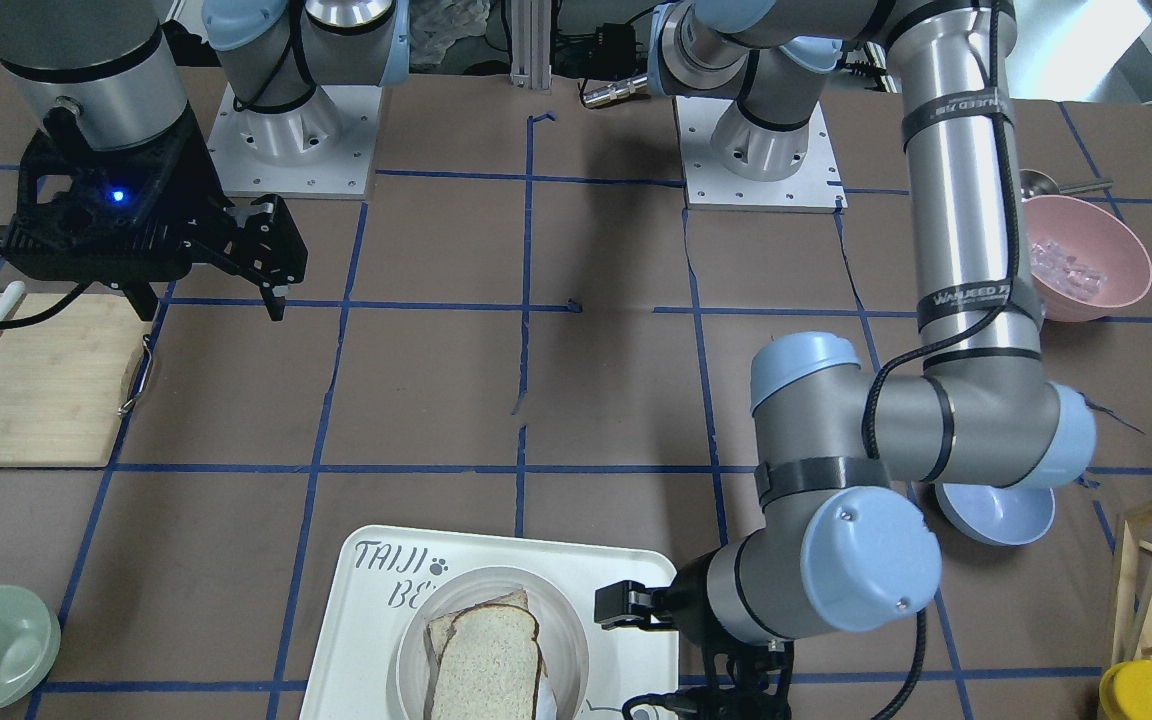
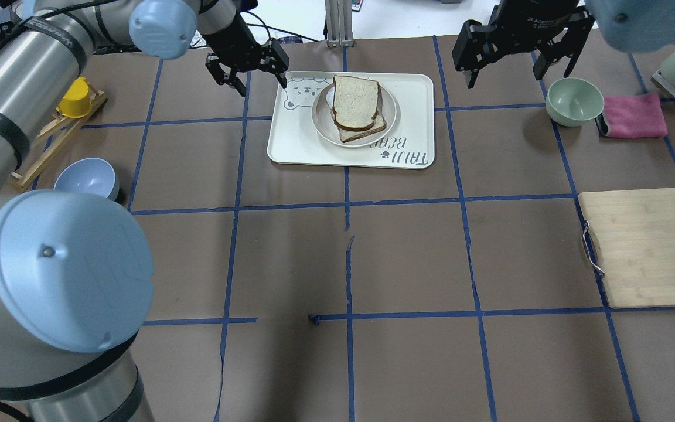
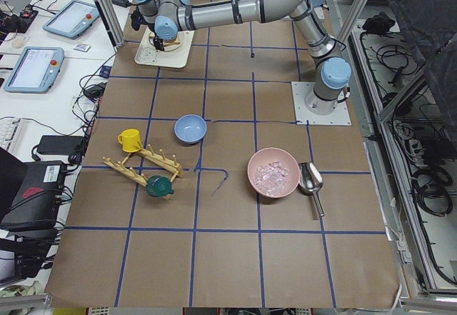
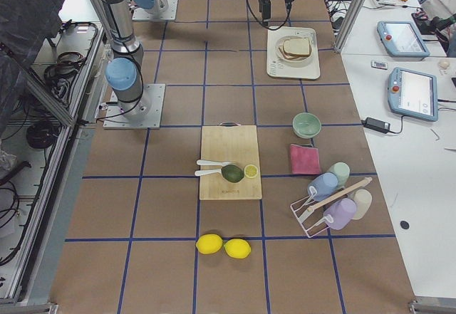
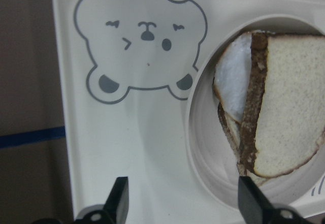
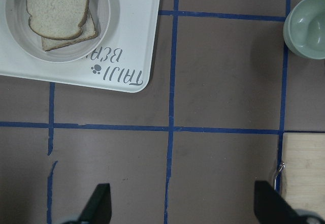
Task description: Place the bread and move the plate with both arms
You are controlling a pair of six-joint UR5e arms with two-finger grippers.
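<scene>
The bread, a dark-crusted slice, lies on top of another slice on the round cream plate, which stands on the white tray. My left gripper is open and empty, above the tray's left edge, beside the plate. In the left wrist view its gripper spans the tray and the plate rim, near the bread. My right gripper is open and empty over bare table, right of the tray; its wrist view shows the plate at the top left.
A green bowl and a pink cloth lie right of the right gripper. A wooden cutting board is at the right edge. A blue bowl and a yellow cup on a wooden rack are at the left.
</scene>
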